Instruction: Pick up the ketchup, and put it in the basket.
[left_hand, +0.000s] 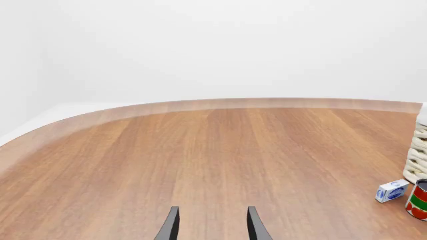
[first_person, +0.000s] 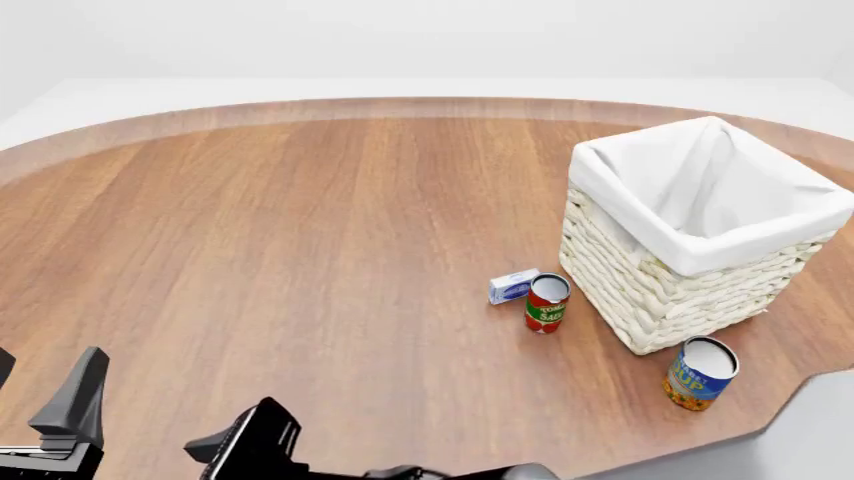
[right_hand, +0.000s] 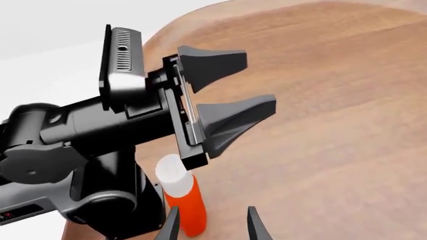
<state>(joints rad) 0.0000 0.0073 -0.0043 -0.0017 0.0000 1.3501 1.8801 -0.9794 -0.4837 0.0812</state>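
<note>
Red ketchup (right_hand: 187, 210) is wearing a white cap; cream basket (first_person: 667, 290) is showing white lining; perhaps blue-and-white box (first_person: 513, 286).

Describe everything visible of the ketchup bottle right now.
The ketchup shows only in the right wrist view: a small red-orange bottle with a white cylindrical cap, plastic-looking and smooth. It stands roughly upright on the wooden table, its base just inside the picture's bottom edge. The left arm's body partly covers one side of it, and the left hand is open above it. The right hand is open just in front of it, not gripping. No label is visible. The front view does not show it.
</note>
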